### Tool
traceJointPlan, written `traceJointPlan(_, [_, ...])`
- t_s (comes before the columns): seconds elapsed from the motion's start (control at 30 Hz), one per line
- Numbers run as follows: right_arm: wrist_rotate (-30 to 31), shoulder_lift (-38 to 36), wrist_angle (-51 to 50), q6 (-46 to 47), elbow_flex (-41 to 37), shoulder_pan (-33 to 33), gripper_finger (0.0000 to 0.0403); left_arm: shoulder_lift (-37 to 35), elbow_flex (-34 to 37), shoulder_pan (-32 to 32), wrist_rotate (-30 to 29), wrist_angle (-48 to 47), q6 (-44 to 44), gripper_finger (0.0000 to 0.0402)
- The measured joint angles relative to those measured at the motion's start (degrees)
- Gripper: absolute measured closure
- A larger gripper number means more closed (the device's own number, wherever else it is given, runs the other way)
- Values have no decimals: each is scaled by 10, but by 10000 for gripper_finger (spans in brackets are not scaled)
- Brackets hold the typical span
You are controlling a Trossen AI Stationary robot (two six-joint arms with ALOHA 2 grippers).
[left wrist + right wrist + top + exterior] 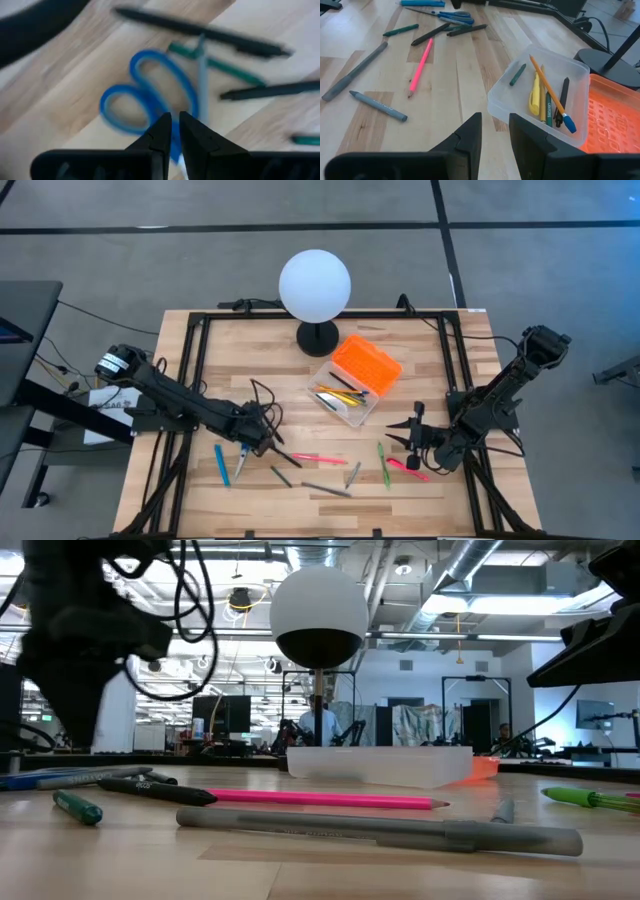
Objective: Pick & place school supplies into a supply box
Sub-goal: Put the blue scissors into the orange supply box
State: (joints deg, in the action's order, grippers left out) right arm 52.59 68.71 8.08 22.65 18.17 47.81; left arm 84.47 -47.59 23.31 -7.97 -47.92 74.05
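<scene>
High view: we see our left gripper (262, 442) low over the table (190, 500) among scattered pens, its fingers (161, 131) nearly pressed together above the blue-handled scissors (145, 97). Our right gripper (412, 438) hovers near the pink marker (404, 466), fingers slightly parted and empty. The supply box (340, 406) lies open mid-table, several pens inside, beside its orange lid (366, 364).

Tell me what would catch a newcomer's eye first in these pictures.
Probably the white globe lamp at the table's far edge, with the supply box just in front of it, its bright orange lid open and a few pens inside. Nearer the front, loose pens and pencils lie scattered, a pink pencil standing out. The left gripper is down at the blue-handled scissors; the right gripper waits beside the box.
</scene>
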Motion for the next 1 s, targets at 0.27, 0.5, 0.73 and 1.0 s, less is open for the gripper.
traceJointPlan(0.27, [0,0,0,0,0,0,310,0,0,37,-7,0,41,399])
traceJointPlan(0.5, [0,0,-4,9,0,0,310,0,32,45,-2,48,53,401])
traceJointPlan(0.73, [0,0,-3,9,0,0,310,-2,71,45,-2,108,55,401])
traceJointPlan(1.0, [0,0,-4,9,0,0,310,-1,75,42,-36,84,35,401])
